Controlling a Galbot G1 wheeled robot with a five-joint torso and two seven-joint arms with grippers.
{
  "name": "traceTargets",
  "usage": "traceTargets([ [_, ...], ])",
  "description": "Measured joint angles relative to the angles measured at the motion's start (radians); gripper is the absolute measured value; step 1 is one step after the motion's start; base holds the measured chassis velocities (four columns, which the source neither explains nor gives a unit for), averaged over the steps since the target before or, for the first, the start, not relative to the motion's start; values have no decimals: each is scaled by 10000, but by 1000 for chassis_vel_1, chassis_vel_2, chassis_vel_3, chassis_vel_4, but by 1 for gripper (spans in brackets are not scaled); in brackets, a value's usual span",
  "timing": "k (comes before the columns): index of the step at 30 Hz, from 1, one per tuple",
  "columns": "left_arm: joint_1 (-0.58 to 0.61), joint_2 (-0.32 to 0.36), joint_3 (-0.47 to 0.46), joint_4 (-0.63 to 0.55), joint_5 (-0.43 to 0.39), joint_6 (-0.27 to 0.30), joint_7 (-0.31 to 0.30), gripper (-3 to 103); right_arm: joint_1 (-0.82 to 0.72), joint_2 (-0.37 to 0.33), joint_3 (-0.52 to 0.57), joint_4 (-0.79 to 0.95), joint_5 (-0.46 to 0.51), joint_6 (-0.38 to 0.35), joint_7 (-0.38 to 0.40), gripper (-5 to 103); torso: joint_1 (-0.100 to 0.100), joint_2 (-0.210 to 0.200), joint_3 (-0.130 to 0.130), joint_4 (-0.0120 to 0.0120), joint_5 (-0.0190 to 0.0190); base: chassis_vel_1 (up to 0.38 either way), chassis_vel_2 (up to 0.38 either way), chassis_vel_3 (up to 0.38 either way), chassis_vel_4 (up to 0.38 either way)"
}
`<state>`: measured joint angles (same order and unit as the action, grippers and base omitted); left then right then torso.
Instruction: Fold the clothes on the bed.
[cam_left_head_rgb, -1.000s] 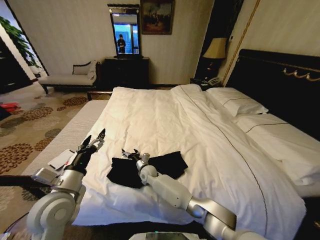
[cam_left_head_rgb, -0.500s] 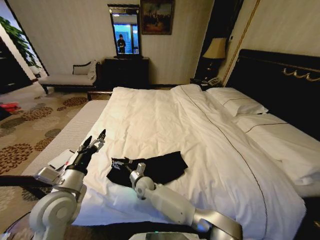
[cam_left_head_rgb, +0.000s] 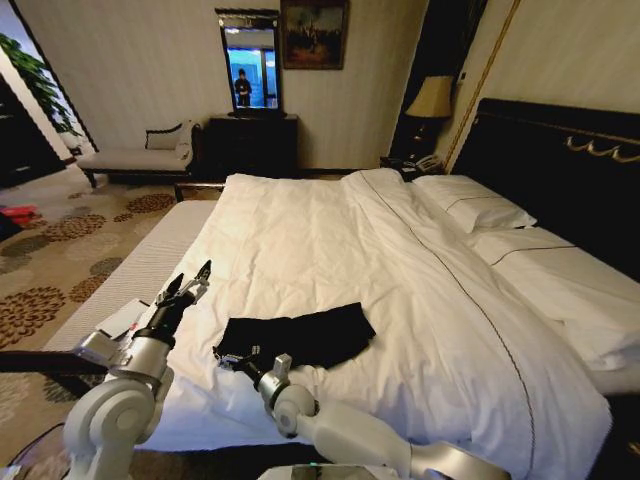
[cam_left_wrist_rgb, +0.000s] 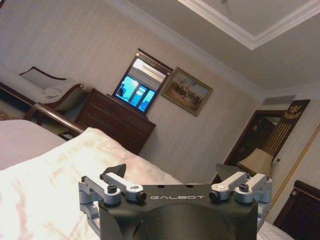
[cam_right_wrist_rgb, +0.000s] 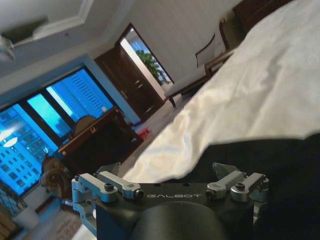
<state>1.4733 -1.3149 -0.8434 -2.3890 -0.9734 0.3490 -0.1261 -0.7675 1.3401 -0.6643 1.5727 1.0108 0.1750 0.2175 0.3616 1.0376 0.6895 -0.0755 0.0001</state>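
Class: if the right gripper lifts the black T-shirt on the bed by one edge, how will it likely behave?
The T-shirt lies flat and creased, so it probably droops limply. It looks thin, likely light. On the smooth duvet it may slide when pushed.

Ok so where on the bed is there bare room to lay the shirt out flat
The bed is bare from the black T-shirt up to the pillows, and to the shirt's right across the duvet. It is crowded at the near edge: the right gripper sits at the shirt's near-left corner, and the left gripper hovers open at the bed's left edge.
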Motion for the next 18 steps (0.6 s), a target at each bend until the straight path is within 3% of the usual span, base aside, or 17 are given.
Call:
traceTargets([
  [10, -297, 129, 25, 282, -146, -17, -52, 100, 722, -35, 523, 890, 424, -144, 377, 100, 0, 0, 0, 0, -1, 0, 0, 0, 0],
  [18, -350, 119, 105, 333, -157, -3, -79, 100, 1455, 1041, 1318, -1229, 839, -285, 300, 100, 4, -1, 3, -1, -2, 0, 0, 0, 0],
])
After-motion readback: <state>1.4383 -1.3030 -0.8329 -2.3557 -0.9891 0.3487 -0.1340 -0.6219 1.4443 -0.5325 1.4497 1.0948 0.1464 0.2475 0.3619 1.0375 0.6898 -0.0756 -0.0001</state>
